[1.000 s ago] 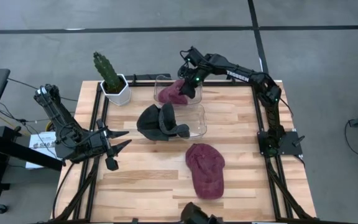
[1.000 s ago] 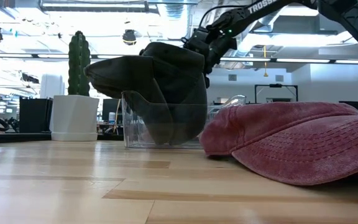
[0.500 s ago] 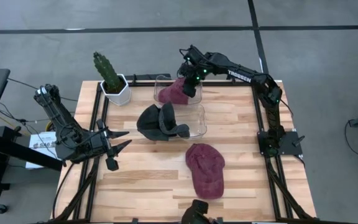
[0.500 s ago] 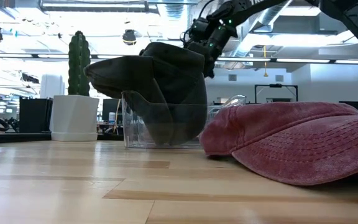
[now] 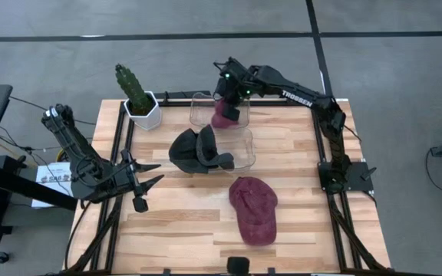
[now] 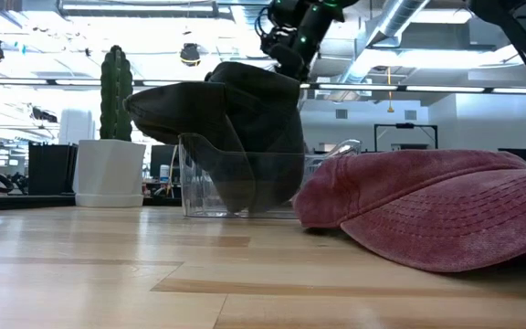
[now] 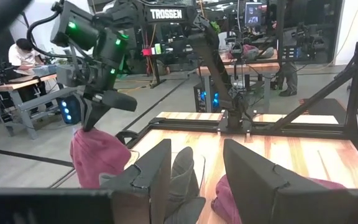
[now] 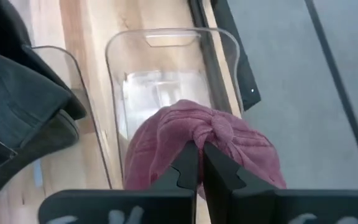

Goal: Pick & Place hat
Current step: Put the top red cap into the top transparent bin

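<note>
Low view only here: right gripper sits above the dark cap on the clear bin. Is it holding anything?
Observer: Yes. The right gripper is shut on a bunched dark-red fabric hat, hanging over a second clear plastic bin at the table's far edge.
Operator: Is that the red cap I see in front?
Observer: No. That flat dark-red baseball cap lies on the wooden table, apart from the bins.
Operator: Left arm?
Observer: The left gripper waits open at the table's left edge, holding nothing.
</note>
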{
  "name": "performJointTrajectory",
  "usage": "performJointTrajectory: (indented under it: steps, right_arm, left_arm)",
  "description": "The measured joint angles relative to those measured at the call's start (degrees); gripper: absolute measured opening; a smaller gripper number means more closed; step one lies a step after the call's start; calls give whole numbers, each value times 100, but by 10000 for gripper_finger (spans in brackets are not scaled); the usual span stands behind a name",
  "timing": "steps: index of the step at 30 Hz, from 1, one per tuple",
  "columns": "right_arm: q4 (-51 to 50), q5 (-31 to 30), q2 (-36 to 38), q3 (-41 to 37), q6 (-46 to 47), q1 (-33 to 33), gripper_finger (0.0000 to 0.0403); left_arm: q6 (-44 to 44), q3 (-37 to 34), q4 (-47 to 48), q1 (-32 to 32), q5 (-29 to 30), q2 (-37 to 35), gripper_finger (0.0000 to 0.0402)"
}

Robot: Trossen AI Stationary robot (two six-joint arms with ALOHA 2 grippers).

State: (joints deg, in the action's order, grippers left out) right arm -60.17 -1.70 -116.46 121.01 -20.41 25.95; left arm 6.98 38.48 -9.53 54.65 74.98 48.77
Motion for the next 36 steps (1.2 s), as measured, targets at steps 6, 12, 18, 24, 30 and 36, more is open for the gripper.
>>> performJointTrajectory:
  steps: [6,12,18,24,30,36]
  right_arm:
    - [257,-22,-364,4,-199,-296,1]
    - [932,-124,-760,0,-469,-507,0]
    - [1481,-61,-768,0,-651,-593,0]
    - [1828,325,-730,0,-664,-643,3]
    - [2233,513,-750,0,-706,-644,4]
    - [2652,960,-750,0,-662,-649,5]
  left_arm:
    - [0,0,-39,0,-2,-2,144]
    - [0,0,-101,0,0,-2,144]
    - [0,0,-143,0,0,-2,144]
    - [0,0,-146,0,0,-2,144]
    - [0,0,-146,0,0,-2,144]
    - [0,0,-146,0,0,-2,144]
